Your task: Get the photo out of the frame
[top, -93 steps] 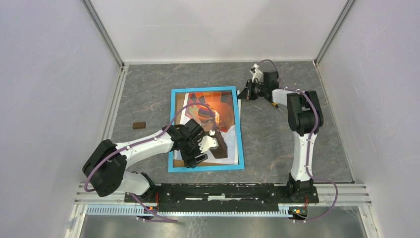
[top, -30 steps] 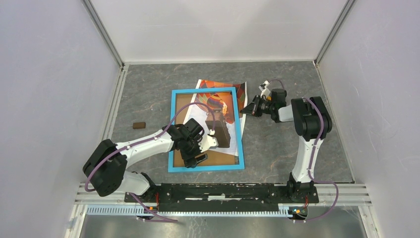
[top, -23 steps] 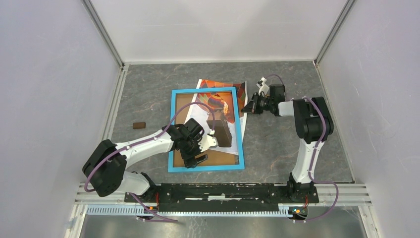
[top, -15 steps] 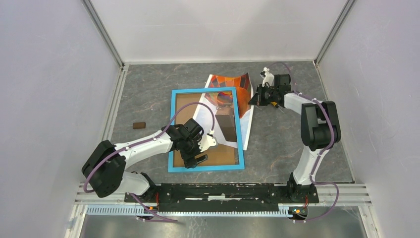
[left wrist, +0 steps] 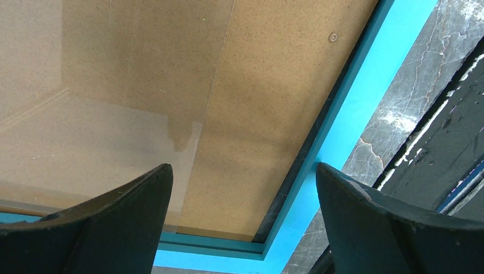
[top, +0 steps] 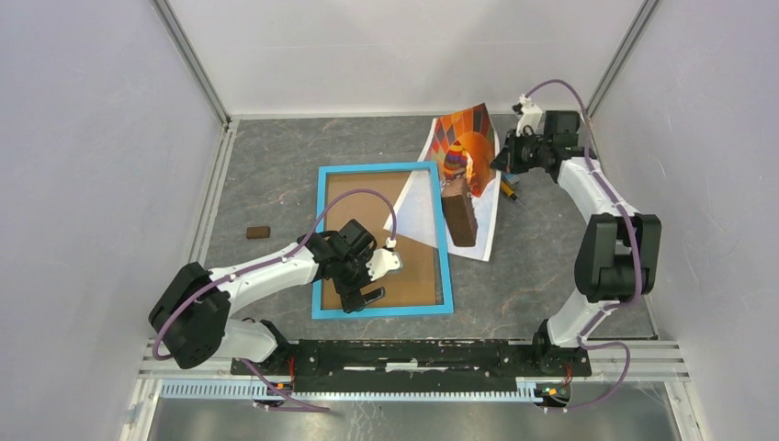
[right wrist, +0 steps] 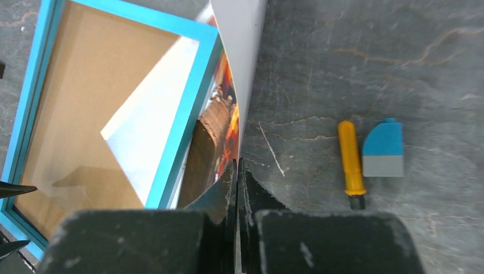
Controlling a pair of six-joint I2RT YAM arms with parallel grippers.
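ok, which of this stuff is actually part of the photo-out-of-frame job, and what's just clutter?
Job: photo, pinched by the right hand; frame, with the open left hand over it.
Lying about: small brown block, orange-handled tool, blue-and-grey block.

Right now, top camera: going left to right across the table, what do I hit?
Order: small brown block → blue frame → photo → right gripper, pinching the photo's edge. Omitted: left gripper, over the frame.
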